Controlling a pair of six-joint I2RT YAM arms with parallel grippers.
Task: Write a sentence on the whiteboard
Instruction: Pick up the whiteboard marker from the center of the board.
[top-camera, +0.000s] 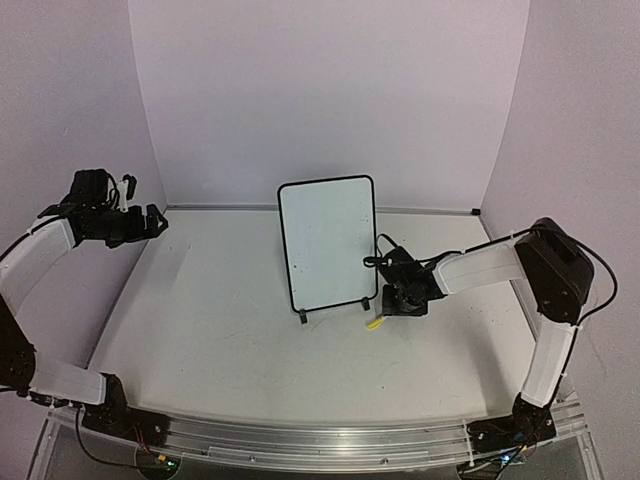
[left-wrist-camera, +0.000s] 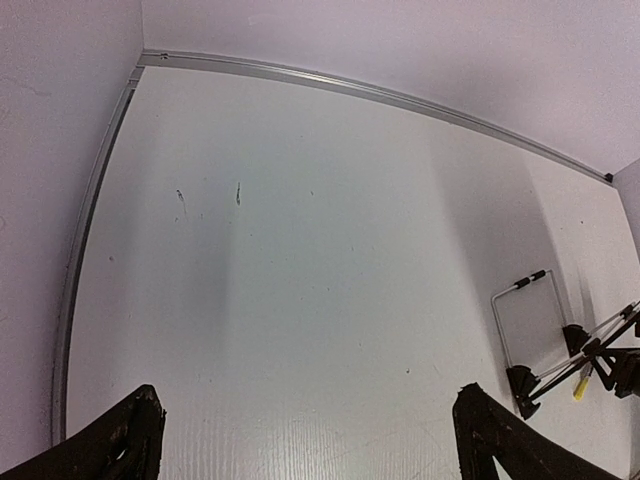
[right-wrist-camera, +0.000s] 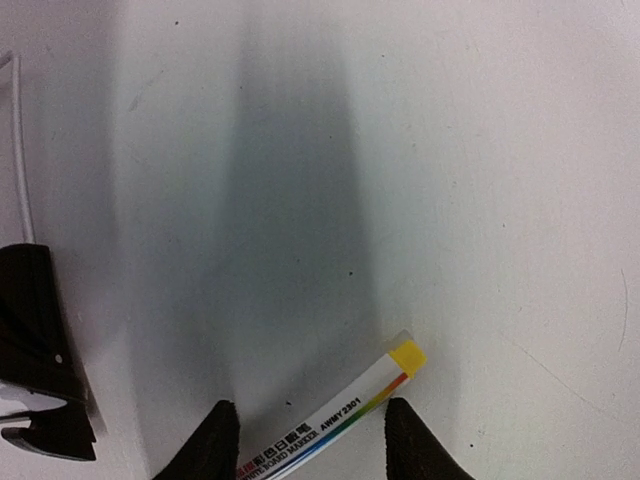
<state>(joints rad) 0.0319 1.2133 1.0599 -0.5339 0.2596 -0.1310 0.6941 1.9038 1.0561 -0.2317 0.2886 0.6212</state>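
Right claw (right-wrist-camera: 308, 405) is low over the table (top-camera: 230, 340), fingers either side of the yellow-capped marker (right-wrist-camera: 372, 383). Can't tell if it's actually pinching it. Just behind and to its left, the whiteboard (top-camera: 328, 245) stands upright mid-table. Left claw (left-wrist-camera: 305, 400) hangs wide open, up near the back-left corner.

A slim white marker (right-wrist-camera: 325, 420) lay flat and slantwise on the white table (top-camera: 200, 330), right of centre. It had a yellow end (right-wrist-camera: 407, 355) and coloured print along its barrel (most of the lettering too small to read). Two short dark scuffs (left-wrist-camera: 237, 192) marked the tabletop. A thin metal strip (left-wrist-camera: 350, 90) ran along the far edge beneath pale lilac walls (top-camera: 330, 90), and an aluminium rail (top-camera: 320, 440) edged the near side.
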